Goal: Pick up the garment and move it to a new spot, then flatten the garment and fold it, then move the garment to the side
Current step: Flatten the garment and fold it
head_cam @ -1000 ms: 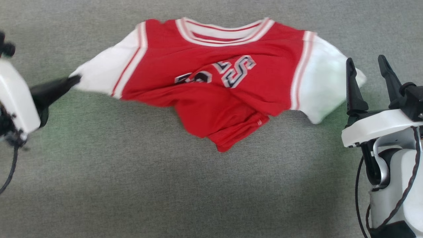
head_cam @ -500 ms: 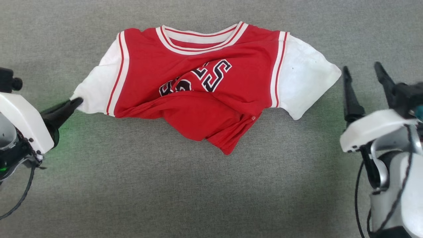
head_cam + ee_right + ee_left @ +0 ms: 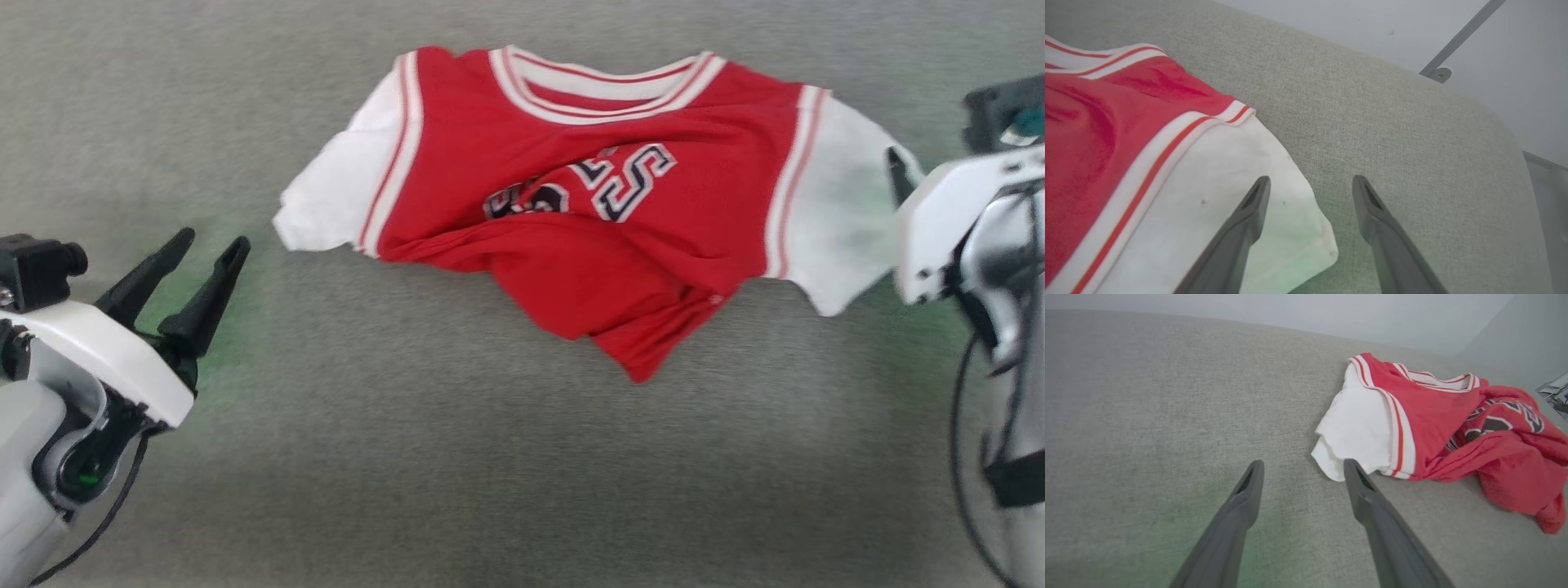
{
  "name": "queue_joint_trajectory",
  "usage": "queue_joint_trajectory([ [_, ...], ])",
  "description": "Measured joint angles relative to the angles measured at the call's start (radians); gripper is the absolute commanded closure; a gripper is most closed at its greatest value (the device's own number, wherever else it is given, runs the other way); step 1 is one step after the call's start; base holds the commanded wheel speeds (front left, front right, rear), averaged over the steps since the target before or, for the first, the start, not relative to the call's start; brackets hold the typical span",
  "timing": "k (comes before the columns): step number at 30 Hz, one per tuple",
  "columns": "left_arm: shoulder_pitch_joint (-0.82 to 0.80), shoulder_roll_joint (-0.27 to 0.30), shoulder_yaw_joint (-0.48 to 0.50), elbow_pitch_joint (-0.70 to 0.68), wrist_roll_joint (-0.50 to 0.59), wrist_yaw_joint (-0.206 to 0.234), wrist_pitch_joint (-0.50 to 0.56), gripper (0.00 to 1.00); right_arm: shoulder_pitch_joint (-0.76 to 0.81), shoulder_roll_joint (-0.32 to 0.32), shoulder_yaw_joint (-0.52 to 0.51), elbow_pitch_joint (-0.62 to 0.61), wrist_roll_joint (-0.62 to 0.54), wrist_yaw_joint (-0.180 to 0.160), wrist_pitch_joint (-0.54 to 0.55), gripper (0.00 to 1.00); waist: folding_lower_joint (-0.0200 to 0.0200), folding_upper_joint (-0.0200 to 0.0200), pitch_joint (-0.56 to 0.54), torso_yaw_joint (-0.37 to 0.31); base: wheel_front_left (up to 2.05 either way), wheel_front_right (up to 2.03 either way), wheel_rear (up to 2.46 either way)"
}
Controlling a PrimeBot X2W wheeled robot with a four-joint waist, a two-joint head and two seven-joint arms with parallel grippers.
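The garment is a red jersey T-shirt with white sleeves and striped trim, lying on the grey surface with its collar away from me. Its lower half is bunched and folded up over the black lettering. My left gripper stands open at the lower left, apart from the garment's left white sleeve, with nothing between its fingers. My right gripper is open over the edge of the right white sleeve, holding nothing. One right fingertip shows beside that sleeve in the head view.
Grey fabric surface stretches all around the garment. Its rounded far edge meets a pale wall with a metal bar in the right wrist view.
My left gripper has let go of the left sleeve, opened and drawn back from it. The sleeve now lies on the surface. The head camera has shifted, so the whole scene sits further right.
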Motion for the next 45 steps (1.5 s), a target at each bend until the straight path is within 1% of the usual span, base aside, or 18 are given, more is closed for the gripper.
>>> queue_joint_trajectory([
  [1, 0.007, -0.014, 0.023, 0.009, 0.030, 0.000, -0.002, 0.00, -0.016, -0.018, -0.001, 0.004, 0.004, 0.000, 0.035, 0.00, 0.0000, 0.0000, 0.004, 0.012, 0.00, 0.00, 0.00],
  [4, 0.050, -0.078, 0.188, 0.005, 0.150, -0.002, -0.004, 0.00, -0.058, -0.053, -0.018, 0.015, 0.043, 0.000, 0.143, 0.00, 0.0000, 0.0000, 0.019, 0.046, 0.00, 0.00, 0.00],
  [8, 0.184, -0.163, 0.368, -0.048, 0.308, -0.002, -0.004, 0.00, -0.073, -0.089, -0.038, 0.023, 0.072, 0.000, 0.274, 0.00, 0.0000, 0.0000, 0.043, 0.080, 0.00, 0.00, 0.00],
  [10, 0.234, -0.188, 0.434, -0.081, 0.359, -0.002, -0.004, 0.00, -0.074, -0.090, -0.048, 0.020, 0.095, 0.000, 0.336, 0.00, 0.0000, 0.0000, 0.053, 0.091, 0.00, 0.00, 0.00],
  [13, 0.283, -0.198, 0.496, -0.122, 0.423, -0.002, -0.004, 0.00, -0.071, -0.090, -0.054, -0.007, 0.114, -0.001, 0.393, 0.00, 0.0000, 0.0000, 0.068, 0.100, 0.00, 0.00, 0.00],
  [14, 0.290, -0.197, 0.510, -0.133, 0.436, -0.002, -0.004, 0.00, -0.068, -0.087, -0.061, -0.017, 0.115, -0.001, 0.401, 0.54, 0.0000, 0.0000, 0.073, 0.100, 0.00, 0.00, 0.00],
  [15, 0.293, -0.194, 0.522, -0.148, 0.444, -0.002, -0.004, 0.00, -0.065, -0.083, -0.065, -0.026, 0.117, -0.001, 0.406, 0.79, 0.0000, 0.0000, 0.078, 0.100, 0.00, 0.00, 0.00],
  [16, 0.293, -0.189, 0.532, -0.161, 0.448, -0.002, -0.004, 0.00, -0.062, -0.077, -0.066, -0.031, 0.117, -0.001, 0.410, 1.00, 0.0000, 0.0000, 0.083, 0.099, 0.00, 0.00, 0.00],
  [19, 0.286, -0.161, 0.546, -0.192, 0.451, -0.002, -0.004, 0.00, -0.061, -0.049, -0.065, -0.047, 0.115, -0.001, 0.411, 1.00, 0.0000, 0.0000, 0.092, 0.088, 0.00, 0.00, 0.00],
  [24, 0.184, -0.052, 0.458, -0.224, 0.460, -0.002, -0.004, 0.00, -0.067, -0.018, -0.053, -0.070, 0.110, -0.001, 0.404, 1.00, 0.0000, 0.0000, 0.110, 0.063, 0.00, 0.00, 0.00],
  [27, 0.062, 0.046, 0.319, -0.231, 0.422, -0.002, 0.002, 0.00, -0.080, 0.001, -0.039, -0.087, 0.102, -0.001, 0.402, 1.00, 0.0000, 0.0000, 0.124, 0.043, 0.00, 0.00, 0.00],
  [30, -0.098, 0.107, 0.170, -0.238, 0.324, -0.002, 0.089, 0.00, -0.099, 0.018, -0.022, -0.099, 0.092, -0.001, 0.400, 1.00, 0.0000, 0.0000, 0.144, 0.021, 0.00, 0.00, 0.00],
  [32, -0.208, 0.124, 0.077, -0.239, 0.240, -0.002, 0.178, 0.00, -0.110, 0.031, -0.006, -0.109, 0.086, -0.001, 0.400, 1.00, 0.0000, 0.0000, 0.160, 0.006, 0.00, 0.00, 0.00],
  [35, -0.359, 0.128, -0.039, -0.221, 0.130, -0.002, 0.313, 0.00, -0.128, 0.044, 0.014, -0.122, 0.073, -0.001, 0.403, 1.00, 0.0000, 0.0000, 0.186, -0.013, 0.00, 0.00, 0.00],
  [37, -0.445, 0.121, -0.093, -0.193, 0.057, -0.002, 0.393, 0.00, -0.141, 0.052, 0.026, -0.130, 0.066, -0.001, 0.406, 1.00, 0.0000, 0.0000, 0.203, -0.025, 0.00, 0.00, 0.00],
  [39, -0.514, 0.116, -0.141, -0.167, 0.023, -0.002, 0.452, 0.00, -0.153, 0.061, 0.037, -0.139, 0.061, -0.001, 0.410, 1.00, 0.0000, 0.0000, 0.219, -0.037, 0.00, 0.00, 0.00],
  [43, -0.601, 0.109, -0.210, -0.126, -0.103, -0.002, 0.582, 0.00, -0.170, 0.077, 0.059, -0.151, 0.053, -0.001, 0.410, 1.00, 0.0000, 0.0000, 0.248, -0.063, 0.00, 0.00, 0.00],
  [45, -0.640, 0.112, -0.241, -0.110, -0.107, -0.002, 0.615, 0.00, -0.180, 0.083, 0.065, -0.156, 0.049, -0.001, 0.411, 1.00, 0.0000, 0.0000, 0.261, -0.073, 0.00, 0.00, 0.00],
])
